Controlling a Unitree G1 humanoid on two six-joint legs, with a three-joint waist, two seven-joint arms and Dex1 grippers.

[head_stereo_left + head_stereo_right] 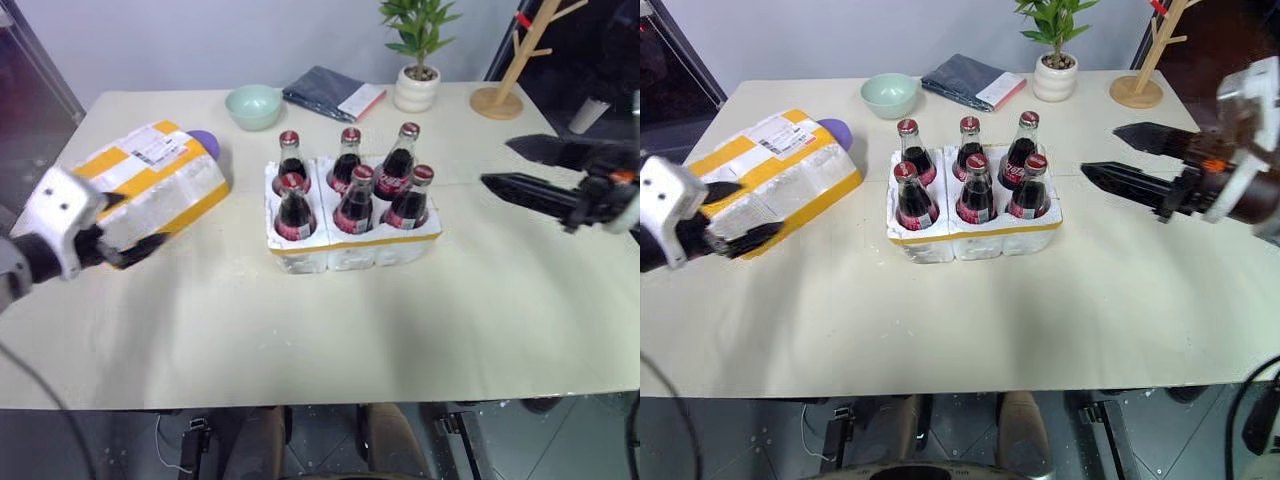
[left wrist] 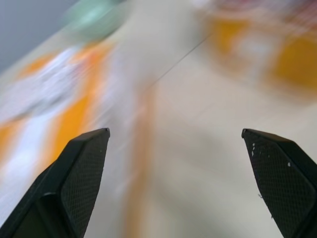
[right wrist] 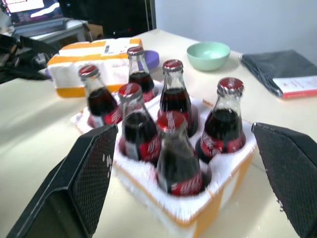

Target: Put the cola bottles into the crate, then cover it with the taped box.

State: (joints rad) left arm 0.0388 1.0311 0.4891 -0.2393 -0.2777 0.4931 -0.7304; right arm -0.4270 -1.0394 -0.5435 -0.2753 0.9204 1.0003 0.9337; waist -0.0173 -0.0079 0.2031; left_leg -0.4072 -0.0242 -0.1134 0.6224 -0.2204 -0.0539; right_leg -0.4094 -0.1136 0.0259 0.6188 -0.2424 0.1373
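Six cola bottles point(image 1: 352, 185) stand upright in the crate point(image 1: 350, 245), one per well, two rows of three, red caps up. I see the crate sitting mid-table point(image 1: 300, 340), thin yellow strip along its near face. The taped box point(image 1: 160, 185) lies on the table to the crate's left, well apart from it, tilted at an angle, white label on its far upper side, wide yellow bands across it.

My left gripper point(image 1: 735, 215) is at the near left end of the taped box, fingers spread wide; the left wrist view shows both pads apart with nothing between them, box blurred ahead. I can't tell if a fingertip touches the box. My right gripper point(image 1: 1120, 155) hangs to the right of the crate, pointing at it, clear of the bottles, fingers point(image 1: 1125, 180) parted and empty; in the right wrist view the two pads frame the full crate.

Behind the box, a purple object point(image 1: 205, 143) peeks out. Far side of the table: mint green bowl point(image 1: 254, 105), dark folded cloth point(image 1: 322, 90) with a white and red card on it, small potted plant point(image 1: 418, 75), wooden stand point(image 1: 505, 85).
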